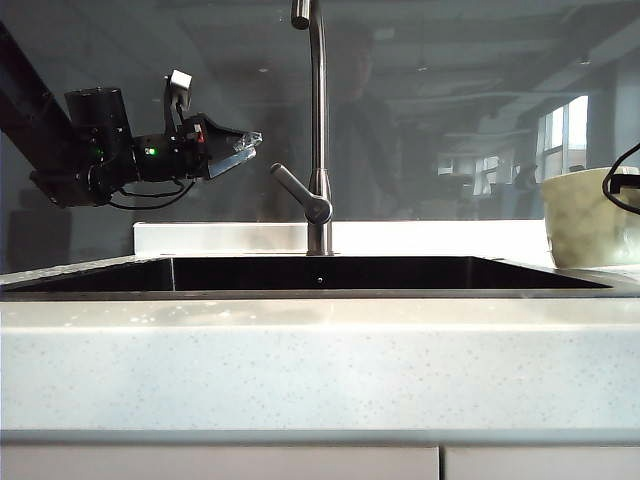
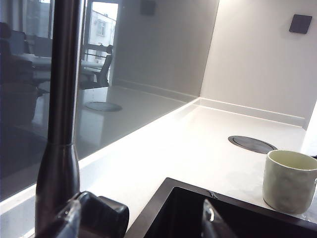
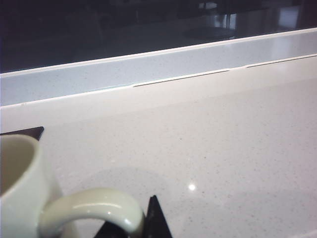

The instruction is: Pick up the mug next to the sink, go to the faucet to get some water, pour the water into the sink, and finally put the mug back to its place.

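The pale cream-green mug stands on the light stone counter just right of the dark sink; it shows beside the sink's corner as mug. My right gripper is shut on the mug's loop handle, one dark fingertip outside the loop and the other under it. The slim metal faucet rises behind the sink, its grey lever sticking out to the left. My left gripper hangs open in the air left of the pipe, above the lever, holding nothing.
A dark glass backsplash runs behind the counter. A round dark disc is set in the counter beyond the mug. The counter's front edge lies nearest the exterior camera, with the sink's thin rim just behind it.
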`<state>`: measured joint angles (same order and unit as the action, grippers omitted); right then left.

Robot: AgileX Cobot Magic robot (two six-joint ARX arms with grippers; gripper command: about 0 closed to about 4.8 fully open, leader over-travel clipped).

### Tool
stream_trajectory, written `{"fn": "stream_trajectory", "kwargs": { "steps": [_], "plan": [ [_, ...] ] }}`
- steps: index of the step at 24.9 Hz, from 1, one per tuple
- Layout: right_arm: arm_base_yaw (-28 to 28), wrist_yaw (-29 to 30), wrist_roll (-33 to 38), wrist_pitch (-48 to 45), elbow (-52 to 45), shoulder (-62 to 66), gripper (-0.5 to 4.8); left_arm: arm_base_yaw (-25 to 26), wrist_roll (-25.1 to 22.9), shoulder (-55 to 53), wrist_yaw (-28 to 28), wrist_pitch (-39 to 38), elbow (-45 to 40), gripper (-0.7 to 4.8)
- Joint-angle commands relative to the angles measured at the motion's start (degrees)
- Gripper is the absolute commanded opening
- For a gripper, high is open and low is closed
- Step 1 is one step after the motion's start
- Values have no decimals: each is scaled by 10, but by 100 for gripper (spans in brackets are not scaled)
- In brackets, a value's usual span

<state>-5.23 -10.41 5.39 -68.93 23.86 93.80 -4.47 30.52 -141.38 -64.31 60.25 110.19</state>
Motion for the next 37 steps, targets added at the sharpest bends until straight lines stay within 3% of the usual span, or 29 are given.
{"fn": "stream_trajectory", "kwargs": {
  "steps": [1, 5, 14, 17, 29, 34, 36, 37],
  "plan": [
    [2, 0, 4, -4, -5, -5, 1, 1, 2, 4, 0, 5, 3, 309],
    [2, 0, 4, -3, -15, -5, 71, 1, 2, 4, 0, 4, 3, 309],
    [2, 0, 7, -4, -24, -6, 79, 1, 2, 4, 0, 2, 3, 309],
    [2, 0, 7, -3, -24, -10, 121, 1, 2, 4, 0, 2, 3, 309],
    [2, 0, 6, -2, -70, -76, 122, 1, 6, 4, 0, 2, 3, 309],
    [3, 3, 9, -1, -97, -111, 122, 3, 34, 4, -2, 3, 3, 307],
    [10, 2, 26, -1, -112, -132, 122, 3, 55, 4, -3, 7, 3, 237],
    [12, 3, 26, -1, -118, -142, 122, 5, 64, 4, -7, 13, 3, 154]
  ]
}}
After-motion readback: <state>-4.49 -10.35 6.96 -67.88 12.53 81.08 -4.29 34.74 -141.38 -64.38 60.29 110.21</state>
